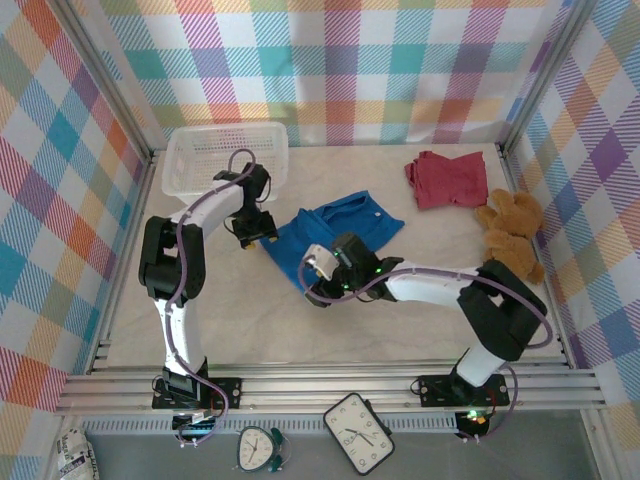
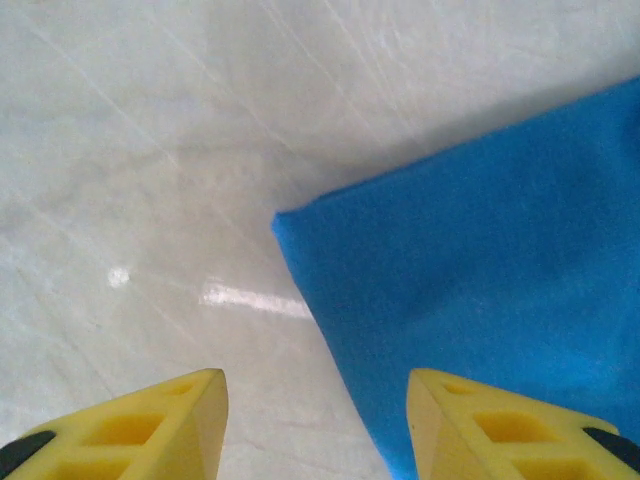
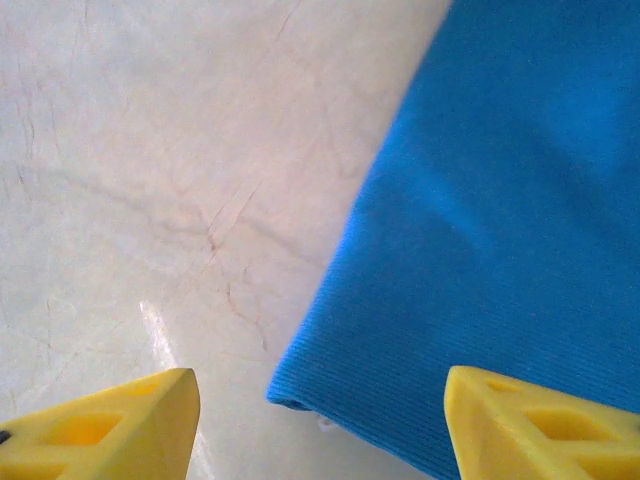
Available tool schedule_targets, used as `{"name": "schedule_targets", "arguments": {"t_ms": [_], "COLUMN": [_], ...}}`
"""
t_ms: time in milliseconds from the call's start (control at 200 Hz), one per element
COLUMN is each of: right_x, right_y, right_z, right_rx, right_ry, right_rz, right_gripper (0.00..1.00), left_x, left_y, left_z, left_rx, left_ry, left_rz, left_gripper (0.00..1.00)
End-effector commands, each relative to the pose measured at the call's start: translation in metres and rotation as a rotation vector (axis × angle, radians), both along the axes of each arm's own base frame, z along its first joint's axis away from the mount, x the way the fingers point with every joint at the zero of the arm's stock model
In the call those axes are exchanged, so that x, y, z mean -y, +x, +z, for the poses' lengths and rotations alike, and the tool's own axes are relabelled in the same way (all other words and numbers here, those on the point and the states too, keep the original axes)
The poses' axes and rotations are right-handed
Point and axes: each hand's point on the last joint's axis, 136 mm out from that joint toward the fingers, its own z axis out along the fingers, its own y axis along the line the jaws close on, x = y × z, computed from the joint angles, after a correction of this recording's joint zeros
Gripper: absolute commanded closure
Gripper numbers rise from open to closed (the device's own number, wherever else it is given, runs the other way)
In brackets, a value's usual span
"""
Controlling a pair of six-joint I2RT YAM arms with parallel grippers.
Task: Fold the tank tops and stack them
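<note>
Bright blue cloth tank top [image 1: 340, 230] lies mid pale marbled tabletop [image 1: 260, 320]; left jaws spread above its left corner, right jaws spread above its near edge, neither pinching cloth. Folded dark red cloth tank top [image 1: 447, 180] sits far right, near a brown teddy bear [image 1: 512, 235]

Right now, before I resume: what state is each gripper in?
Left gripper: open, holding nothing, at a corner of the blue tank top.
Right gripper: open, holding nothing, at the same top's edge.
</note>
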Motion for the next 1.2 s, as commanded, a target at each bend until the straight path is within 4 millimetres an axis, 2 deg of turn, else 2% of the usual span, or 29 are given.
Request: {"name": "schedule_targets", "arguments": {"t_ms": [0,145,390,465,595,725,795,1000,1195], "right_x": [-0.015,-0.024,-0.023,-0.019,-0.014,-0.020,-0.027,-0.048,-0.059], "right_y": [0.009,0.008,0.004,0.004,0.005,0.000,-0.006,-0.044,-0.075], "right_z": [0.003,-0.013,-0.047,-0.056,-0.062,-0.052,-0.044,-0.015,0.033], "right_rx": [0.087,0.131,0.157,0.157,0.171,0.187,0.180,0.053,-0.122], "right_ry": [-0.023,-0.093,-0.211,-0.247,-0.293,-0.273,-0.245,-0.111,0.104], "right_rz": [0.042,0.077,0.106,0.100,0.089,0.089,0.101,0.146,0.137], "right_gripper": [0.33,0.33,0.36,0.43,0.65,0.83,0.89,0.95,0.96], "left_x": [-0.002,0.002,0.010,0.009,0.007,0.000,-0.007,-0.033,-0.041], "left_y": [0.006,0.011,0.009,0.006,0.001,-0.005,-0.011,-0.034,-0.057], "left_z": [-0.018,-0.025,-0.039,-0.042,-0.042,-0.033,-0.028,0.003,0.044], "left_rx": [0.003,0.007,-0.014,-0.026,-0.037,-0.047,-0.055,-0.054,-0.016], "left_ry": [-0.021,-0.056,-0.095,-0.086,-0.077,-0.043,-0.009,0.102,0.107], "left_rz": [0.023,0.029,0.023,0.019,0.016,0.000,-0.012,-0.036,-0.030], "left_gripper": [0.51,0.52,0.56,0.60,0.81,0.97,1.00,1.00,1.00]}}
